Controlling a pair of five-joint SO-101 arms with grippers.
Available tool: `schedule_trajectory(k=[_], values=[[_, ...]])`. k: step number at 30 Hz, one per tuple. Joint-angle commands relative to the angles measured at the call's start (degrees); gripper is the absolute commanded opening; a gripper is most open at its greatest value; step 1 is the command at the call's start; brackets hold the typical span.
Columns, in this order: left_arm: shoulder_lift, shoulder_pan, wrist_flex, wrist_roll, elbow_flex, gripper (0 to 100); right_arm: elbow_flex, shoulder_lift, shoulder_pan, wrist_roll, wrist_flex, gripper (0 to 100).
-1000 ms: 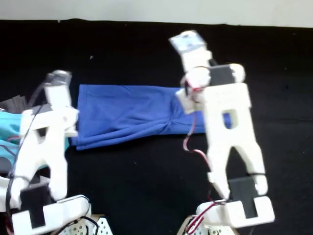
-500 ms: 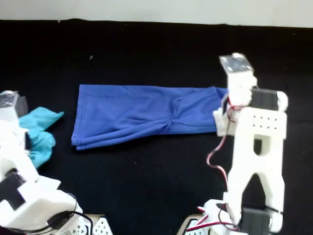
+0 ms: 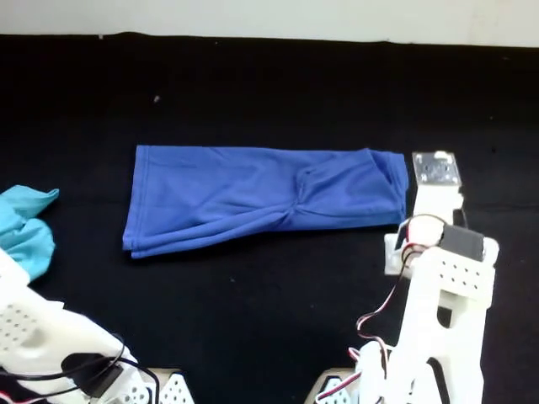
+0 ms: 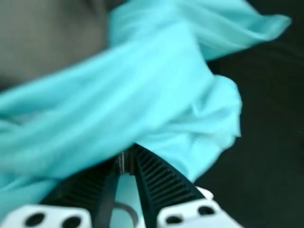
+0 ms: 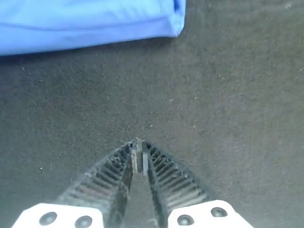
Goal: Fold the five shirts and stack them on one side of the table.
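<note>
A blue shirt [image 3: 253, 198] lies folded into a long band across the middle of the black table [image 3: 253, 311]. Its right end [image 5: 95, 19] lies just beyond my right gripper [image 5: 137, 154], which is shut with nothing in it, low over bare cloth. The right arm [image 3: 438, 252] stands beside that end of the shirt. A crumpled teal shirt [image 3: 25, 227] sits at the table's left edge. My left gripper [image 4: 127, 159] is shut on a fold of this teal shirt [image 4: 142, 95], which drapes over the fingers. The left arm [image 3: 42, 337] sits at the near left corner.
A pale wall [image 3: 269, 17] runs behind the table's far edge. Bare black surface lies beyond the blue shirt and between the two arm bases [image 3: 253, 311].
The right arm has moved off the blue shirt's right end and drawn back to the right. The left arm has pulled back to the near left, dragging the teal shirt leftward.
</note>
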Motion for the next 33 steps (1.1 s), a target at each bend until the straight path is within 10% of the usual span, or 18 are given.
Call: schedule_trajectory(k=[1, 10, 15, 33], values=[[-3.82, 6.73, 9.85, 1.49, -6.46, 1, 1.19, -1.27, 1.36, 0.26, -1.27, 7.5], [-7.69, 26.59, 14.68, 6.77, -1.71, 1, 1.80, -1.19, 6.73, 0.62, -1.10, 13.9], [-2.07, 32.66, 10.11, 10.29, -0.75, 19, 1.80, -1.54, 8.84, 0.62, -0.66, 13.9], [13.93, 35.56, -5.36, 18.37, -0.84, 20, 1.89, -1.54, 9.89, 0.70, 0.04, 13.9]])
